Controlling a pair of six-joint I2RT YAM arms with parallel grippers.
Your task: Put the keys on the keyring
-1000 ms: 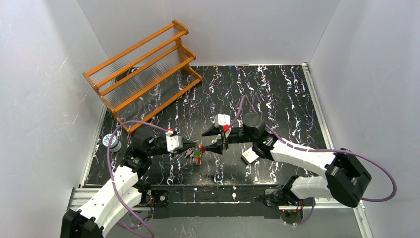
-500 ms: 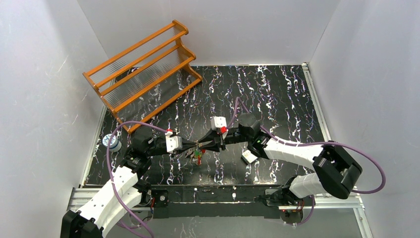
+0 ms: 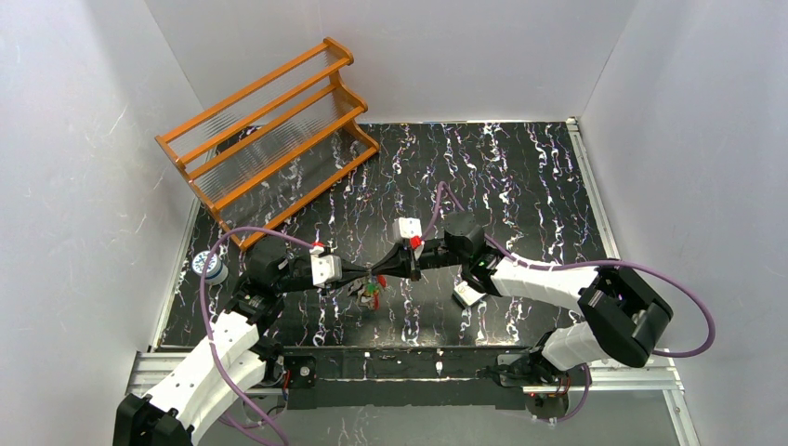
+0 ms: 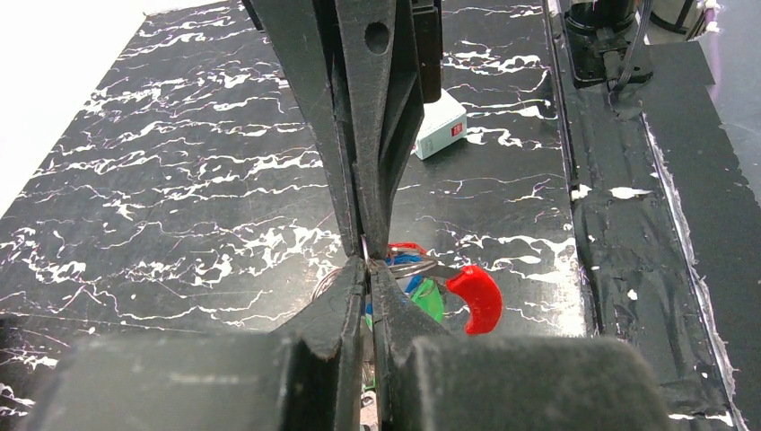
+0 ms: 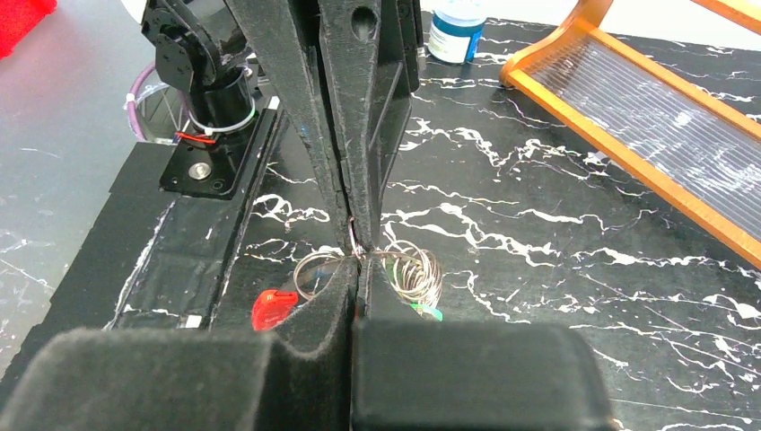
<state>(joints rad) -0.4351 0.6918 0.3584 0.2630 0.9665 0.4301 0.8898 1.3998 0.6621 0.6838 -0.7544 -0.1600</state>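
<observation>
The left gripper (image 3: 361, 274) and the right gripper (image 3: 384, 272) meet tip to tip just left of the centre of the top view, well above the bench (image 3: 520, 186). Both have their jaws pressed together. In the right wrist view the thin wire of the keyring (image 5: 420, 272) loops out to either side of the meeting point, so the left gripper seems to pinch that wire. The right gripper is closed at the same spot, but whether it nips the ring, a key blade or nothing cannot be told. The keys (image 4: 429, 299) bunch just under the tips, with red, green and blue heads showing in the left wrist view, to the lower right of the closed fingers. To do this step well, I judge that one gripper should hold the ring steady while the other works a short stretch of wire with small, slow moves. Two grips this close could twist or spring the wire and shed a key. The fingers hide whether the keys are threaded or merely lie among the loops. The ring's opening cannot be made out, no yellow or white head shows, and the bunch hangs clear of the bench.
</observation>
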